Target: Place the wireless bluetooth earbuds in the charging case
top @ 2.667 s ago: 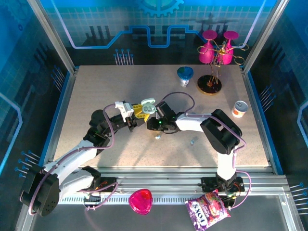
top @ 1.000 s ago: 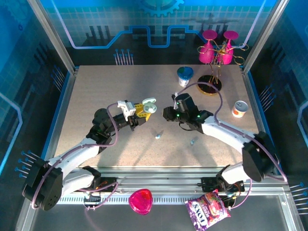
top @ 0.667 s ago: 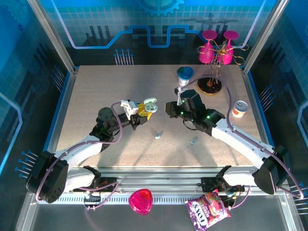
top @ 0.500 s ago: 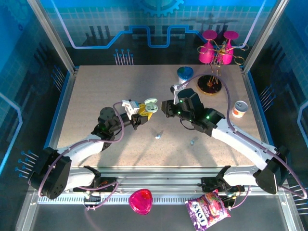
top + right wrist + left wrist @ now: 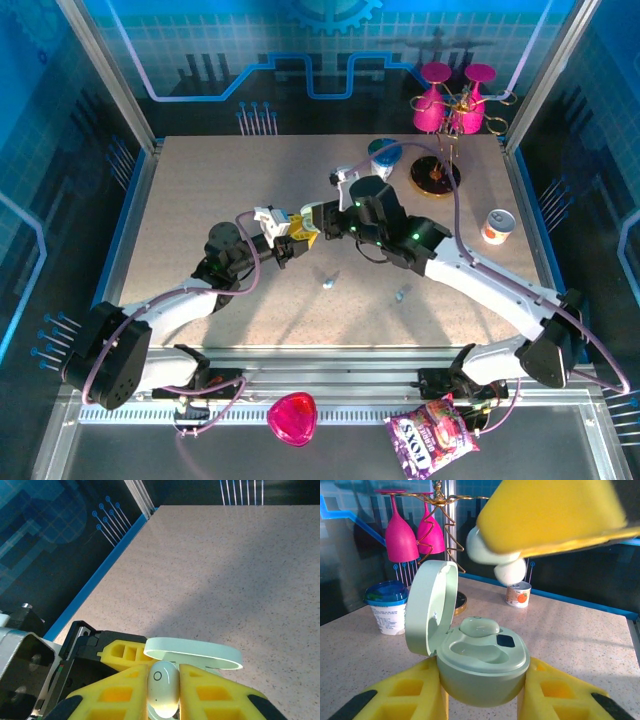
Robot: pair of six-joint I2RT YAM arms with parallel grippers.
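Earbud [image 5: 164, 687], glossy white, is pinched by right end effector [image 5: 164, 674] above smooth pale-green case [image 5: 485, 666] gripped by left end effector [image 5: 482, 692].

The overhead view is bright and even, lit from above. Soft shadows of the arms [image 5: 480, 285] fall on the pale table [image 5: 200, 200] at centre, and the side walls [image 5: 40, 200] stay dark. In the left wrist view the case [image 5: 480, 665] is sharp, while the yellow finger [image 5: 550, 515] at upper right is blurred. In the right wrist view a broad shadow crosses the table diagonally, and the earbud [image 5: 164, 687] has a soft sheen.
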